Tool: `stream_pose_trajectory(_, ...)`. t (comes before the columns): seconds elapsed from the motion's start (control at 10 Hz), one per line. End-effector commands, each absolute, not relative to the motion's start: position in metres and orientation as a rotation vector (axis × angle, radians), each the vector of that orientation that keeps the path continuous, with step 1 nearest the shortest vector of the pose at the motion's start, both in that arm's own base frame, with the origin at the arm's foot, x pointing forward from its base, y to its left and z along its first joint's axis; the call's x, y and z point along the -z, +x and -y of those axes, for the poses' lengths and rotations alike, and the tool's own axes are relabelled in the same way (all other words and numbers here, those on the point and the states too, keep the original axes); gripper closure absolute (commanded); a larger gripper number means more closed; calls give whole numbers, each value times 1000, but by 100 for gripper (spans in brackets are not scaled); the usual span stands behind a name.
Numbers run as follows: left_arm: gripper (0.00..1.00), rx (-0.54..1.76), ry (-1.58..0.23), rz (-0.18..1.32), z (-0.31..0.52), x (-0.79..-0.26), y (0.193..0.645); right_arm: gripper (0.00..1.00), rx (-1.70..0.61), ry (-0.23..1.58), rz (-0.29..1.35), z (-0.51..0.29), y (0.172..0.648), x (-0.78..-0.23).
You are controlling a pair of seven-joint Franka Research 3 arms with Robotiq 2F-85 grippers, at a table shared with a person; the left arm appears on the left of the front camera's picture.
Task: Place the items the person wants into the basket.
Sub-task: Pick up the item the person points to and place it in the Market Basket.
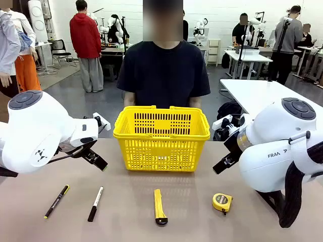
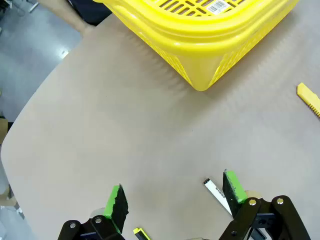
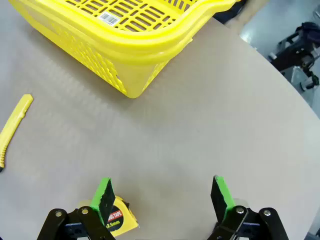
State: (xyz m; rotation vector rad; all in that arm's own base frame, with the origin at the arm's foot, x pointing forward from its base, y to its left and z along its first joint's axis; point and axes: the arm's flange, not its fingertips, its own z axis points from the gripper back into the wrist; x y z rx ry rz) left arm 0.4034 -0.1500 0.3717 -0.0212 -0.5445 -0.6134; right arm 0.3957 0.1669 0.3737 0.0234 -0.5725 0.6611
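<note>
The yellow basket (image 1: 161, 138) stands mid-table in front of the person (image 1: 164, 70) in the navy T-shirt. Closer to me lie the yellow-and-black utility knife (image 1: 159, 205) and the round yellow tape measure (image 1: 222, 202). The stapler is out of view. My left gripper (image 1: 98, 161) hovers open left of the basket, above the table (image 2: 175, 195). My right gripper (image 1: 224, 162) hovers open right of the basket (image 3: 162, 196), with the tape measure (image 3: 117, 219) just below its left finger. The knife's tip (image 2: 308, 97) (image 3: 15, 122) lies off to the side in both wrist views.
A black pen with a yellow end (image 1: 56, 201) and a black-and-white marker (image 1: 95, 203) lie at the front left; the marker's tip (image 2: 216, 190) lies beside my left gripper's right finger. Bare tabletop (image 1: 126, 222) surrounds the items. The basket's corner (image 2: 210, 45) (image 3: 130, 45) lies ahead of each gripper.
</note>
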Motion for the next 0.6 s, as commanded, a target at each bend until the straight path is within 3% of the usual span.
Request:
stream_pose_trajectory(0.0, 0, 614, -21, 545, 150, -372, 403, 0, -661, 23, 573, -167, 396, -374)
stream_pose_trajectory(0.5, 0, 614, -21, 545, 150, -372, 403, 0, -661, 23, 573, -167, 396, -374)
